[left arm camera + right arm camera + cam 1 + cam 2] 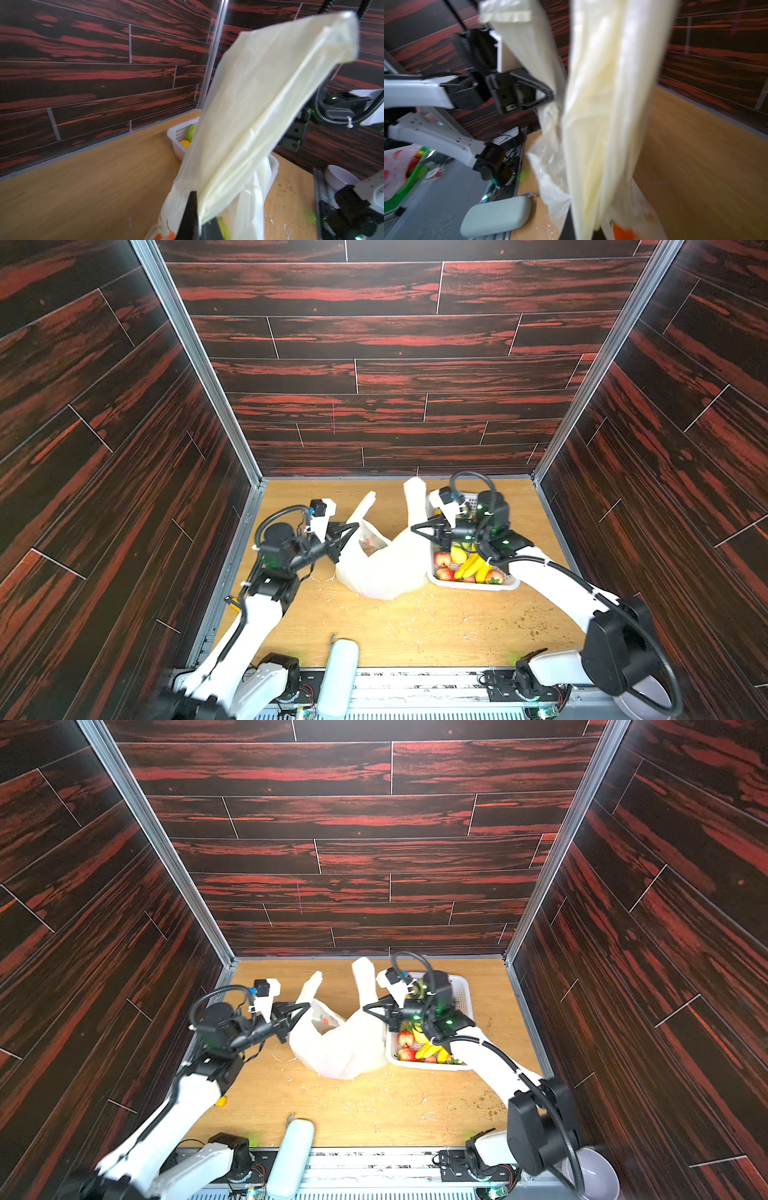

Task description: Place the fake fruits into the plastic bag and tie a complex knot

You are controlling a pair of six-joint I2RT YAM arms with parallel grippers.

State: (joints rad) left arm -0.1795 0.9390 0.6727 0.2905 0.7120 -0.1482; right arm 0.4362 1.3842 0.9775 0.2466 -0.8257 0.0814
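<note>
My left gripper (354,526) is clamped tight on one handle loop (365,506) of the plastic bag (382,568). In the left wrist view the cream strip comes up from between the black fingers (188,216) and stands above them. My right gripper (414,527) is likewise closed on the other handle loop (415,497), which fills the right wrist view as a crumpled band rising from the jaws. The two grippers face each other across the bag's mouth, well apart, and both loops stick up toward the back wall. The bag's body sags between them onto the wooden table (415,626), near its middle, with an orange print (165,235) low on its side. Something yellow-green (225,228) shows just inside the mouth, but I cannot tell what it is. The bag's right flank touches the white basket (473,585), which sits under my right arm. The fake fruits I can see lie in it: a banana bunch (471,565), strawberries (444,574), an apple (442,559) and a lemon (458,553). A pale green case (340,676) lies at the table's front edge.
</note>
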